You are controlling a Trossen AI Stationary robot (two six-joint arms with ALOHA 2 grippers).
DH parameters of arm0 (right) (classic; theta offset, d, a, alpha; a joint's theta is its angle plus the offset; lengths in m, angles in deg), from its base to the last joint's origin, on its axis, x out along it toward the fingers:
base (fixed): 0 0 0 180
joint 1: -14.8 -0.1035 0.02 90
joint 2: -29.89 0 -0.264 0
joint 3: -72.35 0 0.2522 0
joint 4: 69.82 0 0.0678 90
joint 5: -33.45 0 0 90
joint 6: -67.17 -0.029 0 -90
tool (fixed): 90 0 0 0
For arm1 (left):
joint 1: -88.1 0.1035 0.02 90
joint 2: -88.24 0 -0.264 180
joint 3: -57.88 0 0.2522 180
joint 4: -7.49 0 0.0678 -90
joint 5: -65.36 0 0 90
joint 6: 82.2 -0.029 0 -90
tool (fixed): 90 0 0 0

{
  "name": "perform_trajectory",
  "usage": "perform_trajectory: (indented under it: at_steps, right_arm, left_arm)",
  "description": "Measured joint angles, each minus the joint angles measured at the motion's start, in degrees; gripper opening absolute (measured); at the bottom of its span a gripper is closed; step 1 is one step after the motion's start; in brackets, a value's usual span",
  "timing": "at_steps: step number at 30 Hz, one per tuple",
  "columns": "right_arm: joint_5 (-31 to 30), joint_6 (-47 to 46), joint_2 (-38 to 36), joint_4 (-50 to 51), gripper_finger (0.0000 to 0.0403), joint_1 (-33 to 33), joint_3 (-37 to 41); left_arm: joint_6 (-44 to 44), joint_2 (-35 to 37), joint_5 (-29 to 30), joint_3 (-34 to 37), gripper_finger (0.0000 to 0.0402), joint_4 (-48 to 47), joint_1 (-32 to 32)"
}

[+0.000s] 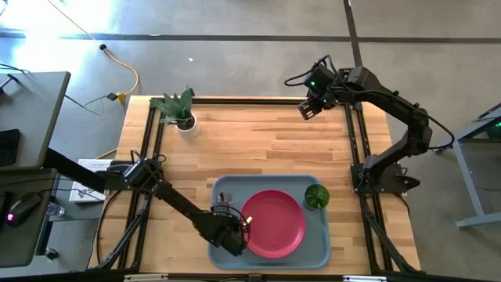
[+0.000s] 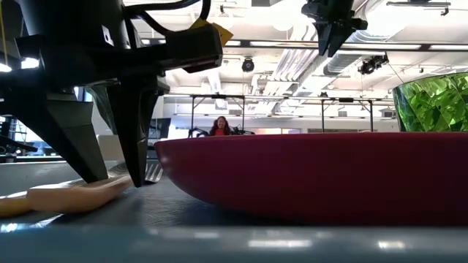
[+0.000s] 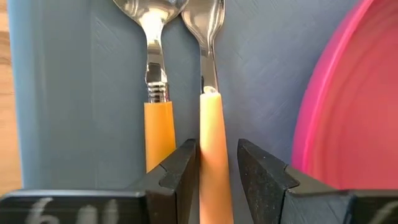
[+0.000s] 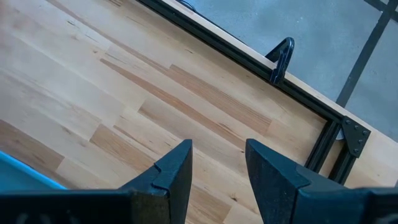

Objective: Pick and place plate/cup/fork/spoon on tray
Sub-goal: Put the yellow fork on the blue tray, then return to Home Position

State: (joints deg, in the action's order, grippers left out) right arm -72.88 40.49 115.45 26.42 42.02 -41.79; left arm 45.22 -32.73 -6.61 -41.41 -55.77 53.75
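The left gripper (image 3: pixel 217 180) is standing low over the tray (image 1: pixel 317 243), its jaws narrowly parted around the fork (image 3: pixel 211 124) handle lying beside the spoon (image 3: pixel 158 93) and plate (image 1: pixel 272 223), while the right gripper (image 1: pixel 308 110) is hovering part-open above the table (image 1: pixel 258 141), the cup (image 1: pixel 316 196) sitting in the tray.

I'm seeing grey concrete floor (image 1: pixel 235 55), a yellow cable (image 1: pixel 125 74) far left, bright ceiling lights (image 2: pixel 292 22).
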Motion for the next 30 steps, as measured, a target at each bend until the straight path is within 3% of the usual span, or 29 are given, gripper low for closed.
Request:
perform_trajectory:
  at_steps: [21,30]
  right_arm:
    - [0.00,0.21,0.00,-0.02,0.0139,0.00,0.00]
    - [0.36,1.66,0.00,-0.35,0.0139,0.00,0.00]
  left_arm:
    - [-0.56,0.01,0.47,-1.29,0.0107,-1.96,-0.01]
    - [-2.17,4.20,0.53,-1.31,0.0106,-6.71,0.66]
